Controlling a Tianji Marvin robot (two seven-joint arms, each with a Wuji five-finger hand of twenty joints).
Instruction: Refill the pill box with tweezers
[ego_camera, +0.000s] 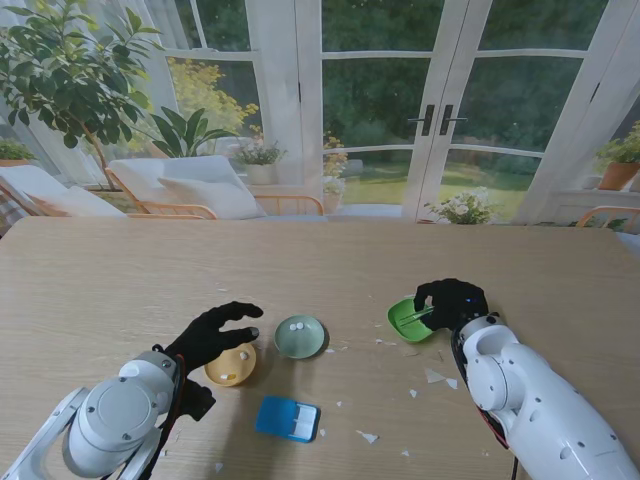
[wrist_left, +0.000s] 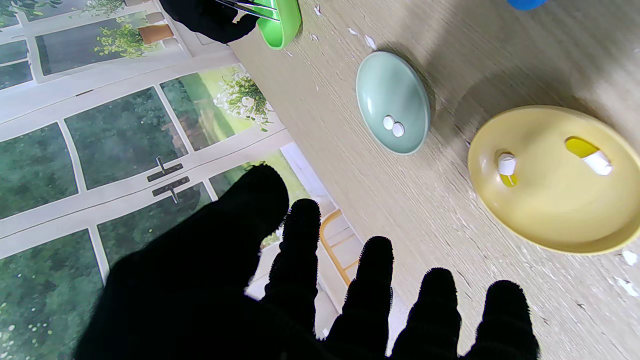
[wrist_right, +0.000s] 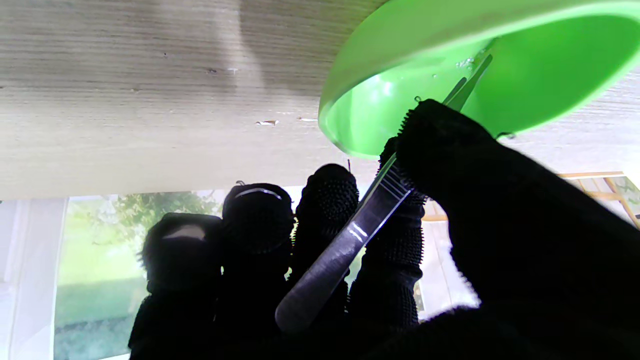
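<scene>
Your right hand (ego_camera: 450, 301) pinches a pair of metal tweezers (wrist_right: 350, 240) between thumb and forefinger, the other fingers curled beside them, and the tips reach into the bright green dish (ego_camera: 410, 320) directly under that hand, on its left side. The tips grip nothing that can be seen in the wrist view, where they show beyond the thumb. Your left hand (ego_camera: 212, 335) hangs over the wooden table (ego_camera: 120, 280) with its fingers (wrist_left: 300, 235) spread and nothing in its grasp. Just right of that hand, partly beneath its fingertips, sits the yellow dish (ego_camera: 231, 365) holding two yellow-and-white capsules (wrist_left: 590, 156). Beyond it, between your two hands, the pale green dish (ego_camera: 300, 336) carries two white tablets (wrist_left: 393, 125) side by side. The blue pill box (ego_camera: 287, 418) lies nearer to you than all three dishes, near your left hand and well apart from your right, with a pale compartment showing at its right end. White scraps (ego_camera: 434, 376) litter the tabletop close to your right arm.
</scene>
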